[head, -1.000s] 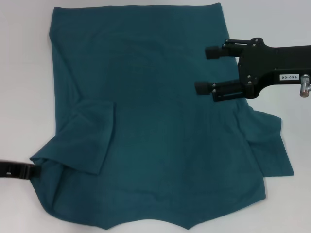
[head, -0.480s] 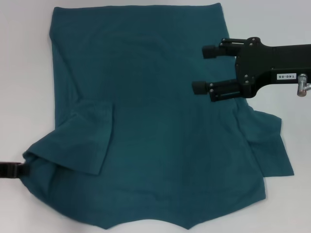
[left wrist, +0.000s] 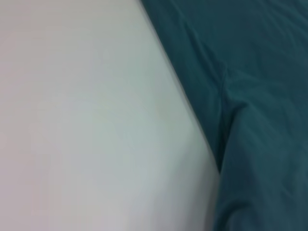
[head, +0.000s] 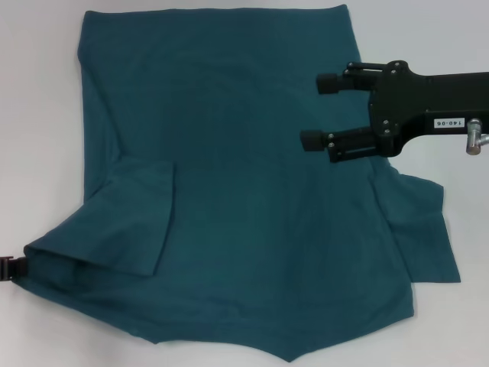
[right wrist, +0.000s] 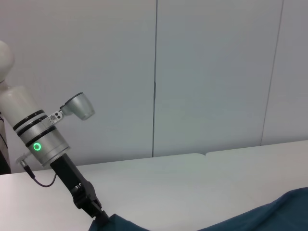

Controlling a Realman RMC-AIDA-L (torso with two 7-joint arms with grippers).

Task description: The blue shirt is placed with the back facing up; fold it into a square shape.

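Note:
The blue shirt lies spread over the white table, its left sleeve folded in onto the body and its right sleeve sticking out. At the picture's left edge my left gripper grips the shirt's stretched near-left corner, with only a black tip showing. In the right wrist view that gripper meets the cloth's edge. My right gripper hovers open over the shirt's right side, fingers pointing left and holding nothing. The left wrist view shows only the shirt's edge.
The white table shows bare on both sides of the shirt and beyond its far hem. In the right wrist view the left arm and a grey wall stand behind the table.
My left gripper has moved left, pulling the shirt's near-left corner outward and flatter. The right gripper has crept slightly left and stays open.

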